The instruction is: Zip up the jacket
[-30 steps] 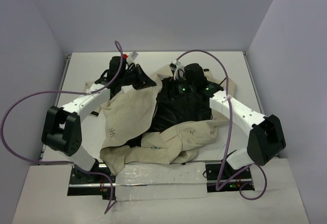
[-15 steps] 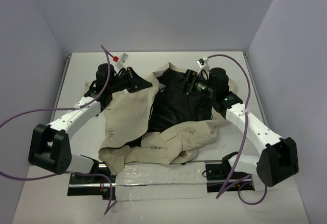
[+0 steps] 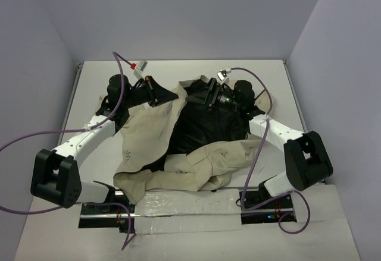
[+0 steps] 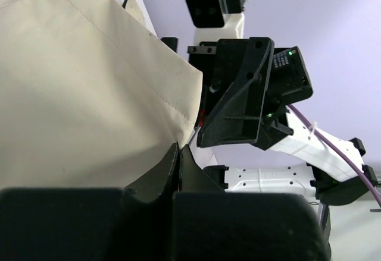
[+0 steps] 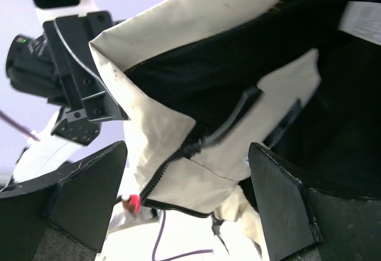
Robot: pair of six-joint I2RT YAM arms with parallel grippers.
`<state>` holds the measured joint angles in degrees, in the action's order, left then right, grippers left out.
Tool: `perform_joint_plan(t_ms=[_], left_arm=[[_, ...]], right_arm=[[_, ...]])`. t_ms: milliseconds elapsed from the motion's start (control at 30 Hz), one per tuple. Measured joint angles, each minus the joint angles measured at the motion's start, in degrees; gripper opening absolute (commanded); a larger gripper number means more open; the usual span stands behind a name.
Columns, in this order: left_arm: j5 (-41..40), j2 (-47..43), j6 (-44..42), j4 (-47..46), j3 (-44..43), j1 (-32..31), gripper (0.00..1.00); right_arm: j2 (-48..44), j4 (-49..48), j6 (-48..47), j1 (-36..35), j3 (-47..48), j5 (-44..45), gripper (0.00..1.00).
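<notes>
From above, the jacket [image 3: 149, 136] lies spread open on the white surface [image 3: 95, 76]. Its black lining faces up in the middle, a beige panel with a small star-like mark [image 3: 130, 153] lies to the left, and a sleeve is folded across the near edge. The left pincer [image 3: 172, 96] is at the jacket's far left corner, shut on the beige fabric. The right pincer [image 3: 196, 94] faces it just beside, over the far end of the lining.

In the left wrist view, the left pincer's black fingers [image 4: 169, 166] meet on the edge of a beige fold, pinching it with no gap. The right arm's pincer stands close behind, against the wall.

In the right wrist view, the right pincer's two fingers [image 5: 89, 195] stand wide apart and grip nothing. A beige corner of the jacket lies between them, with black lining and a dark zipper [image 5: 161, 178] along its edge. Whether the fabric touches either finger cannot be told.
</notes>
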<state>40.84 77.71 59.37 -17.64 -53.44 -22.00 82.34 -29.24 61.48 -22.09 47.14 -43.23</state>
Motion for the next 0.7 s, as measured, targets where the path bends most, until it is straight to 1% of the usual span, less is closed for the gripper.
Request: perform_joint_plan(t_ms=[333,533,633,700], left_arm=[[0.4,-0.6,1.2,-1.0,-0.1,0.0,0.0],[0.4,-1.2,0.4,-0.8,-0.1,0.0,0.0],[0.4,-1.1,-0.1,-0.2,-0.1,0.0,0.0],[0.3,-1.1,-0.4,0.4,-0.1,0.0,0.0]], right_arm=[[8.8,-19.8,12.6,-2.1,0.1,-3.8,0.91],[10.8,-36.6,23.5,-2.2,-1.5,-4.3,0.9],[12.0,-41.5,29.7,-2.2,-3.7,-3.3,0.87],[13.9,-43.0,33.1,-2.2,-4.9,-2.4,0.85]])
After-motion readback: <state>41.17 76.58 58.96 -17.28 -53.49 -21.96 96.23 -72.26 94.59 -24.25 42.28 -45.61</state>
